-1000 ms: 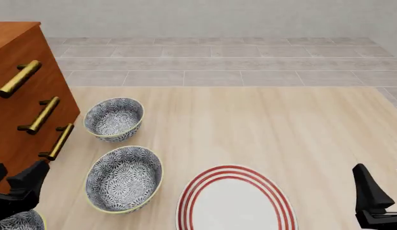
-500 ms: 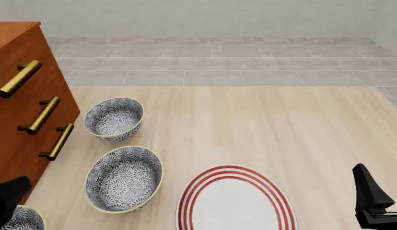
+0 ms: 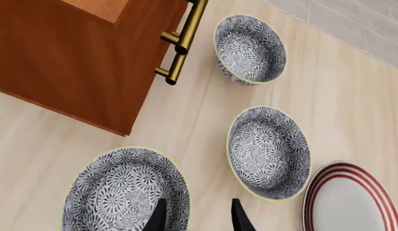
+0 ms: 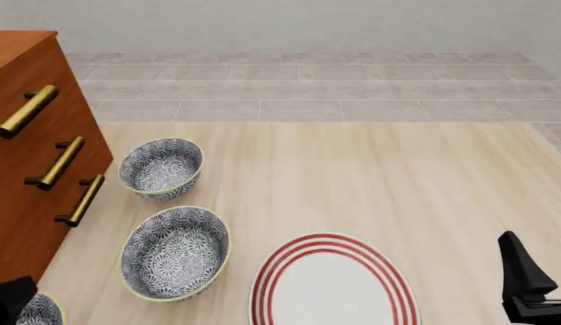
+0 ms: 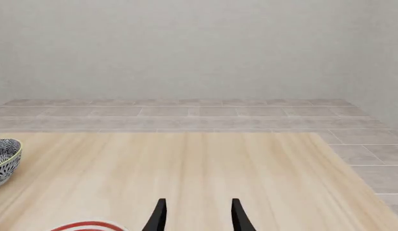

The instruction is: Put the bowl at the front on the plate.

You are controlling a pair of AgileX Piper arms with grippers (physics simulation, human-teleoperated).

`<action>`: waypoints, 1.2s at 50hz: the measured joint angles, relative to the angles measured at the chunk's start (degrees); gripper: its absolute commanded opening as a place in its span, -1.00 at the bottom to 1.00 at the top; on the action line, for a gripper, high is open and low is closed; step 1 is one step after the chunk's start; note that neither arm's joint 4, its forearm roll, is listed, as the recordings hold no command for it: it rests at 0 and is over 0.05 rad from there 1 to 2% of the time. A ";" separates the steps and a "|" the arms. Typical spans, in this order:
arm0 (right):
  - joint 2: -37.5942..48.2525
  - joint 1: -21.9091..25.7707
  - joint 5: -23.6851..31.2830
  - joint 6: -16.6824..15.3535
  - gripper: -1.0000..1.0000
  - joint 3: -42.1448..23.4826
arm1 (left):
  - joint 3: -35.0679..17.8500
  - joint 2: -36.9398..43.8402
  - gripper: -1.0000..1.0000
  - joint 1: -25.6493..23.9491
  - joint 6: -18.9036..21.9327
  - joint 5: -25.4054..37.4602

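Note:
The bowl at the front (image 3: pixel 125 190), patterned blue-grey with a yellow-green rim, lies near the dresser corner; only a sliver of this bowl (image 4: pixel 38 311) shows in the front view. My left gripper (image 3: pixel 197 219) is open above it, one finger over the bowl's inside and one outside its rim. The plate (image 4: pixel 333 281), white with red rings, sits to the right, also seen as the plate (image 3: pixel 353 199) in the left wrist view. My right gripper (image 4: pixel 543 265) stands open and empty at the table's right, right of the plate.
Two more bowls alike stand behind the front one: a middle bowl (image 4: pixel 175 252) and a far bowl (image 4: pixel 161 168). A wooden dresser (image 4: pixel 28 135) with brass handles fills the left side. One bowl's edge (image 5: pixel 3 161) shows in the right wrist view.
My left gripper has moved down and to the front, almost out of the front view, over the front bowl. The right gripper, bowls and plate have not moved.

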 measured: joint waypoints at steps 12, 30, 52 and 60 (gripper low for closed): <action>0.00 0.00 0.00 0.00 1.00 0.00 | 4.26 0.55 1.00 1.49 -0.28 -2.57; 0.00 0.00 0.00 0.00 1.00 0.00 | 10.71 3.11 1.00 3.20 -0.40 -8.43; 0.00 0.00 0.00 0.01 1.00 0.00 | 17.35 6.58 1.00 3.44 -0.68 -15.86; 0.00 0.00 0.00 0.00 1.00 0.00 | 18.91 8.16 1.00 3.34 -0.79 -18.25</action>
